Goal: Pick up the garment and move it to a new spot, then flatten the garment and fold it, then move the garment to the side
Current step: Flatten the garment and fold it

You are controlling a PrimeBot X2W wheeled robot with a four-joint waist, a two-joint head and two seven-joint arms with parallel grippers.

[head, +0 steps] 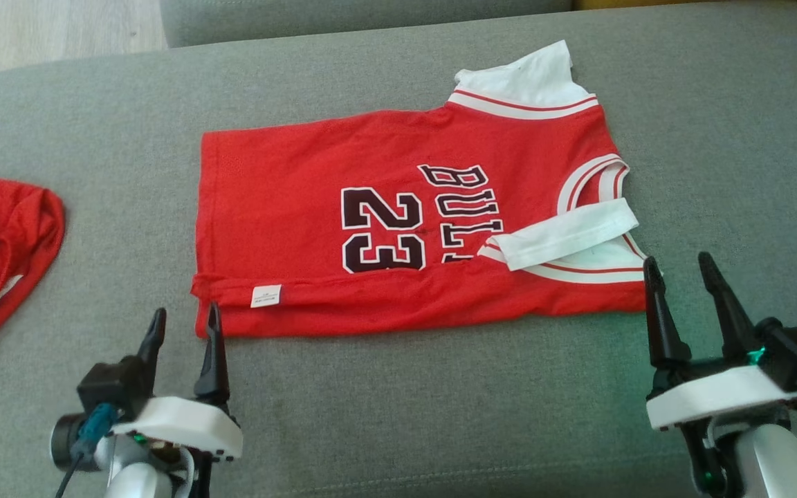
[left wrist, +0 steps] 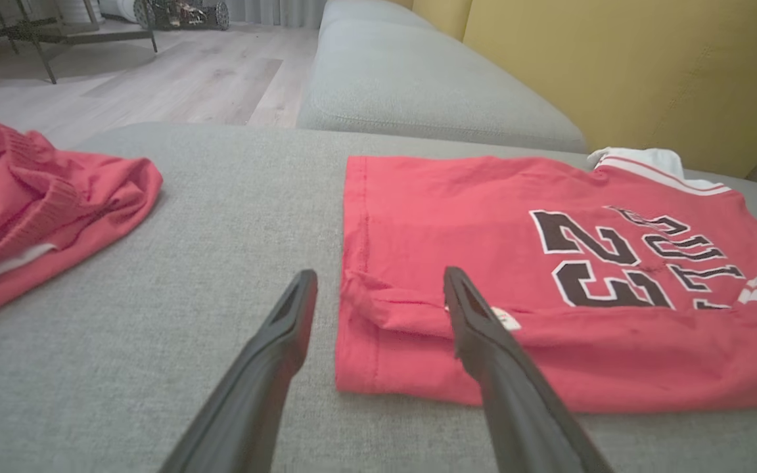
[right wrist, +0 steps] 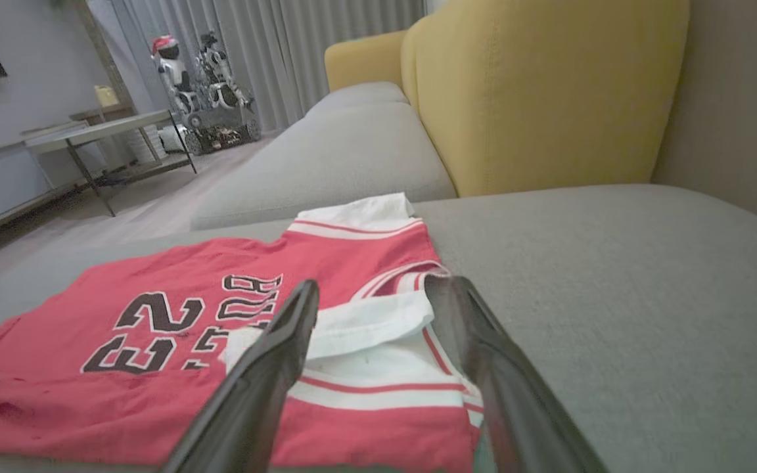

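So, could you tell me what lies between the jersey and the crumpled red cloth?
Bare grey cushion, as the head and left wrist views show.

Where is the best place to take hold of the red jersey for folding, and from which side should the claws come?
Grip the red jersey by its near long edge at both ends: hem corner with the left claw, white-trimmed shoulder end with the right claw. Come low from the robot's side; that edge lies doubled over, likely offering a lip.
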